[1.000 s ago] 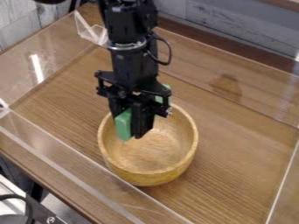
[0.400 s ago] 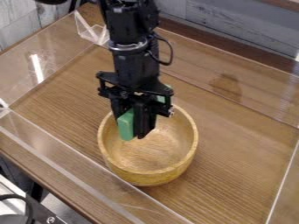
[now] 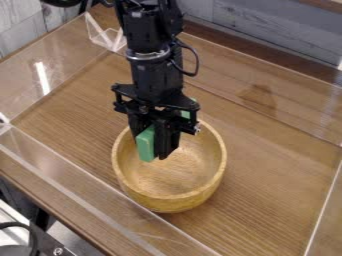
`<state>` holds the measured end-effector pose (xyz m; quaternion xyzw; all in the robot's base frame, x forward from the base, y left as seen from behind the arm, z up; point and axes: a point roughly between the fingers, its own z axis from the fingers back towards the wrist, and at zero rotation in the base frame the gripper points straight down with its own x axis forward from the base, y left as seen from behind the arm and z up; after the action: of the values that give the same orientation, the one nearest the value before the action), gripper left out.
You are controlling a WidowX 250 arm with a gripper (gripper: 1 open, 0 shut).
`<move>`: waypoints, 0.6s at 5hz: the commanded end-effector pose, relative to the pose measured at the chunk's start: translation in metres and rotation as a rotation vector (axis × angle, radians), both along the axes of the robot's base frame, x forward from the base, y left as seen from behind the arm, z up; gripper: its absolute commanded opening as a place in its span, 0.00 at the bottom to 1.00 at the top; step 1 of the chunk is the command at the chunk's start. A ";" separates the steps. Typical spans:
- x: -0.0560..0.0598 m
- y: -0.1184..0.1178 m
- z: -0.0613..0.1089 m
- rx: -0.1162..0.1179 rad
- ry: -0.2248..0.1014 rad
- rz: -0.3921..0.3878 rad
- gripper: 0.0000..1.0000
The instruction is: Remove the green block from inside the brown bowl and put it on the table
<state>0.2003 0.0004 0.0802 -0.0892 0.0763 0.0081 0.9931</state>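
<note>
The brown bowl (image 3: 171, 175) sits on the table (image 3: 267, 130) near its front middle. My gripper (image 3: 151, 148) points down into the bowl's back left part and is shut on the green block (image 3: 140, 145). The block lies across between the black fingers (image 3: 163, 140), its left face showing. Its lower end is level with the bowl's rim, above the bowl's floor. The black arm rises from the gripper toward the top of the view.
Low clear acrylic walls (image 3: 80, 185) edge the table on the left, front and right. A grey plank wall (image 3: 267, 25) stands behind. Bare wood-grain surface lies to the right of and behind the bowl.
</note>
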 end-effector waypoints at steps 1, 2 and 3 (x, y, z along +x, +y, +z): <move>0.011 0.005 0.020 -0.005 -0.062 -0.001 0.00; 0.011 0.011 0.029 -0.016 -0.073 0.001 0.00; 0.013 0.019 0.045 -0.027 -0.089 0.009 0.00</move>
<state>0.2067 0.0169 0.1117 -0.1082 0.0628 0.0106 0.9921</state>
